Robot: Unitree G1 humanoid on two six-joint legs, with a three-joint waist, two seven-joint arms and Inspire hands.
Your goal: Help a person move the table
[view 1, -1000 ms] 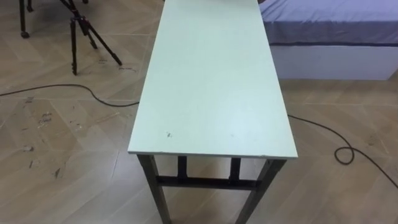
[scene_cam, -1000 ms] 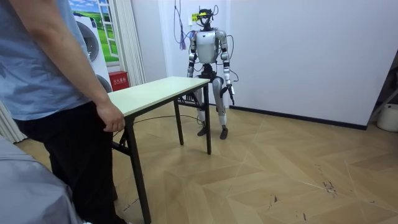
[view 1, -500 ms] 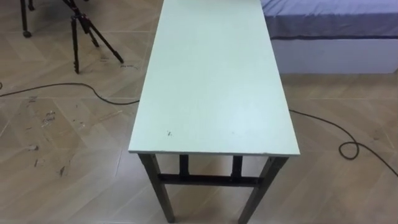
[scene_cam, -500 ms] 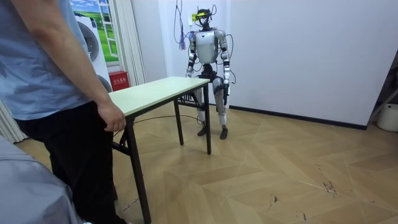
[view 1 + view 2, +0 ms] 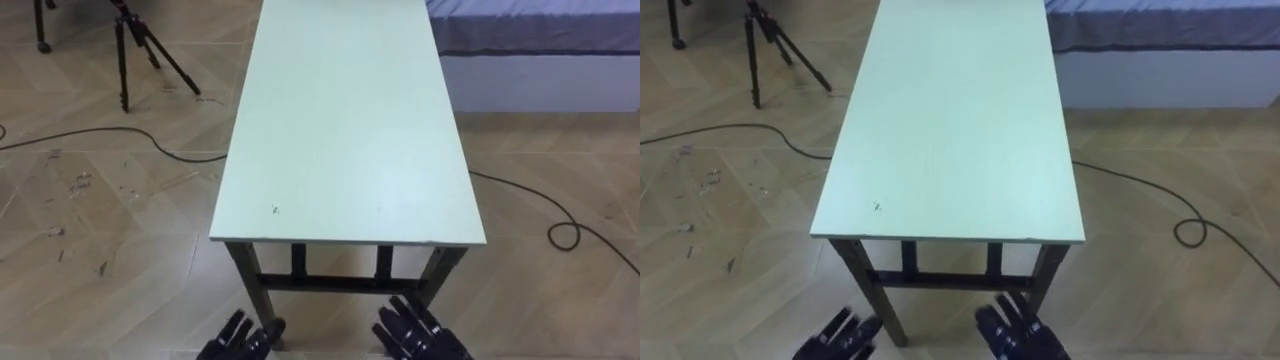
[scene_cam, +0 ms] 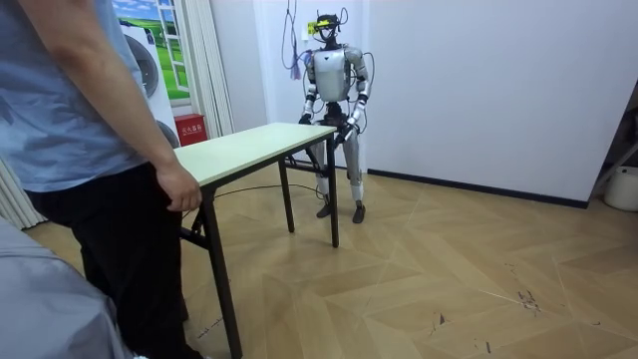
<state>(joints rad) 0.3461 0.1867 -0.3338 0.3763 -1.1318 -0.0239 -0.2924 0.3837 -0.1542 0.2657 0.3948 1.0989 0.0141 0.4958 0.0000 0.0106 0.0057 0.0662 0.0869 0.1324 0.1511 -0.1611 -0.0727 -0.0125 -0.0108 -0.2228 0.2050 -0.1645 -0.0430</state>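
The table (image 5: 345, 120) stands lengthwise before me, its near short edge just ahead. Its far end is with the person (image 6: 90, 150), whose hand (image 6: 179, 187) is at that edge. My arms have just come up: left hand (image 5: 238, 342) and right hand (image 5: 420, 335) now show below the near edge, not touching it. Fingers seem straight and spread, holding nothing, though partly cut off. I judge the grasp comes next.

Bedroom, perhaps: bed (image 5: 545, 30), wood floor (image 5: 100, 210)
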